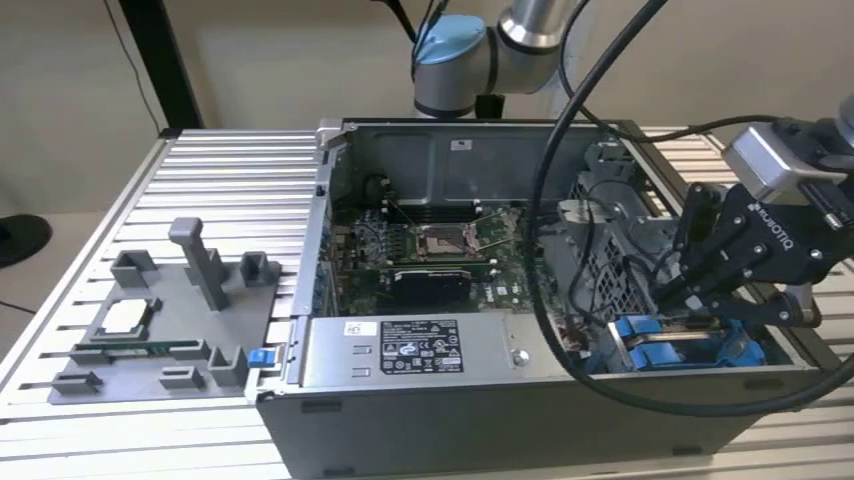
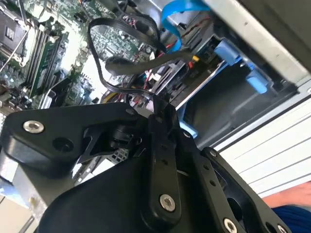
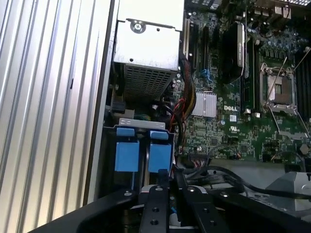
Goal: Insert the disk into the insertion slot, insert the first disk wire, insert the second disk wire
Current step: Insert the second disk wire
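A: Where blue rails mark the insertion slot [image 1: 687,343] at the case's front corner on the exterior view's right, is the disk in?

B: Blue carrier tabs sit in the bay [image 3: 143,155]; the disk itself I can't make out.

A: Gripper?

B: Gripper [image 1: 683,300] hangs right above the bay, fingers [image 3: 163,187] pressed together, possibly pinching a black cable [image 2: 121,63]. Hard to confirm. Motherboard [image 3: 243,107] just beside.

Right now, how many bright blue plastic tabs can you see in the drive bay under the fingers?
2. In the first wrist view, one blue tab and a second blue tab sit side by side in the drive bay, just beyond the gripper. More may be hidden beneath it.
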Tool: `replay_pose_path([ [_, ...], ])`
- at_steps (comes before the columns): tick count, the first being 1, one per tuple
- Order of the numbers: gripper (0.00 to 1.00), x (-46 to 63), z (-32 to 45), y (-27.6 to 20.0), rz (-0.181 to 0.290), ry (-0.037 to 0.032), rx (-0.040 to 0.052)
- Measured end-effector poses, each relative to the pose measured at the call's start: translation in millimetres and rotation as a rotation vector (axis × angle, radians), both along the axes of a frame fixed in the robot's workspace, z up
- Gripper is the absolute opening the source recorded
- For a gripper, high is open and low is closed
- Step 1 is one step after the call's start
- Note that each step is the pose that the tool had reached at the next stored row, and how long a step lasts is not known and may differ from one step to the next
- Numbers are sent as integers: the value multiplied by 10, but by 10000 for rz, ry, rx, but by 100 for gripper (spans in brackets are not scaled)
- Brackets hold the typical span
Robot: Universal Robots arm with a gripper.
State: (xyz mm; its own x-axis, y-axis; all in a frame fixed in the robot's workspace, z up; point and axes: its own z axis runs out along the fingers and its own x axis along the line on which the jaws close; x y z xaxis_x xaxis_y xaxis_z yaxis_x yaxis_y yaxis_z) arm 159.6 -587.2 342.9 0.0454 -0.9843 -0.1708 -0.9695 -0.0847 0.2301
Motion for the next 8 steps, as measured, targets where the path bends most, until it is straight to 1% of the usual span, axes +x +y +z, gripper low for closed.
replay_pose_path([
  [1,0,-17,-1,0,-2,-16,0],
  [2,0,-27,-3,0,-2,-54,1],
  [4,0,-39,-8,0,-8,-191,0],
  [5,0,-40,-11,0,-11,-274,1],
  [6,0,-40,-13,0,-13,-332,2],
  [7,0,-40,-15,0,-16,-352,2],
  [8,0,-37,-13,0,-17,-353,-2],
])
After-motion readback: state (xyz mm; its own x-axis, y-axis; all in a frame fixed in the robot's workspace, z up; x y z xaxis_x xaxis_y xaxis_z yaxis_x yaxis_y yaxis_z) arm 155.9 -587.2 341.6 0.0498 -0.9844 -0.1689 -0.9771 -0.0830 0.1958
